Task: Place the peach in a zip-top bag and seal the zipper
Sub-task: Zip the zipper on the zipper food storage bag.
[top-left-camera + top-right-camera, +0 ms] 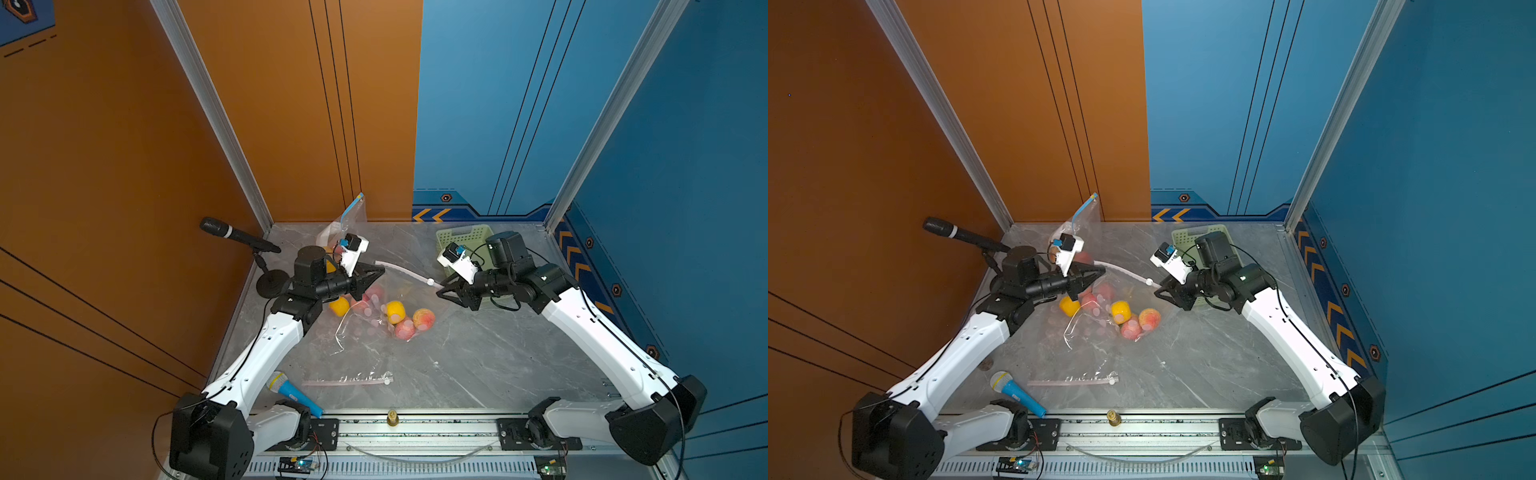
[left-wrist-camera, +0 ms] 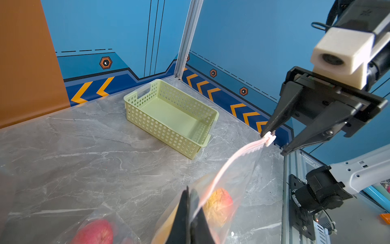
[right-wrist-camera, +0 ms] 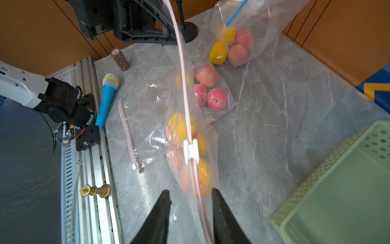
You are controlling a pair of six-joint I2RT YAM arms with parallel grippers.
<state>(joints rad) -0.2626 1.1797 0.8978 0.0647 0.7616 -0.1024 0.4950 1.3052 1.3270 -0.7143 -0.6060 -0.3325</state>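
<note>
Clenched on one end of the pink zipper strip (image 3: 183,63), the left claw (image 1: 380,272) holds up the clear zip-top bag (image 2: 242,169) at about 10 o'clock from the table's middle in both top views. The right claw (image 3: 190,191), at 2 o'clock, stands released, jaws apart either side of the strip, with the small white slider (image 3: 191,151) just beyond its tips. The rosy-yellow round peach (image 1: 424,319) already lies inside that bag, among other fruit, near the middle. Sealing looks almost finished: the short stretch between slider and right claw may yet be unzipped, so the next move probably calls for regripping the slider and drawing it to the corner. The grey marbled tabletop (image 1: 498,365) carries a pale green perforated basket (image 2: 173,118) at 1 o'clock and a blue toy microphone (image 1: 291,392) at 7; an orange wall (image 1: 124,166) and a blue wall (image 1: 540,104) enclose it.
</note>
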